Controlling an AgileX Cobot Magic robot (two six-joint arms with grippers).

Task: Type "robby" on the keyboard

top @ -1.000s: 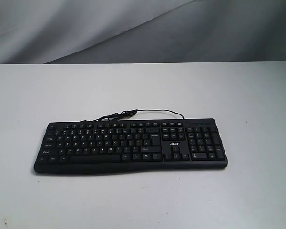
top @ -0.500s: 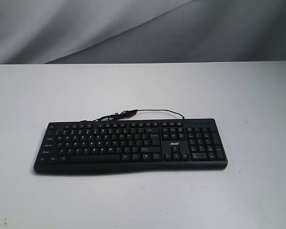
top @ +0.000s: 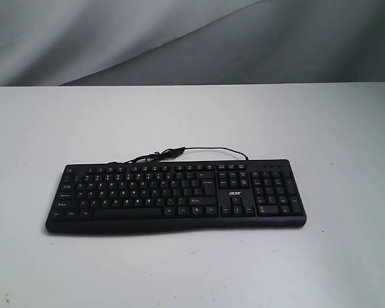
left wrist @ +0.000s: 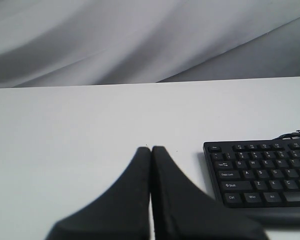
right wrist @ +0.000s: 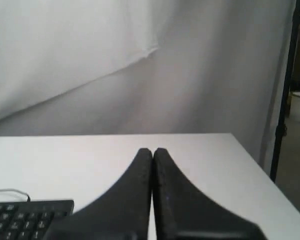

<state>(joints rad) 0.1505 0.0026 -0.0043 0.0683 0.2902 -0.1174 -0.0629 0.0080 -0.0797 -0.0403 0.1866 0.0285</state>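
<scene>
The black keyboard lies flat in the middle of the white table, with white legends, a number pad at its right end and an "acer" logo. Its thin black cable loops behind it. Neither arm shows in the exterior view. In the left wrist view my left gripper is shut with nothing in it, off the keyboard's Esc and Ctrl end. In the right wrist view my right gripper is shut and empty, off the keyboard's number-pad end.
The white table ends in a far edge against a grey draped cloth. In the right wrist view the table's right edge drops off beside a black stand pole.
</scene>
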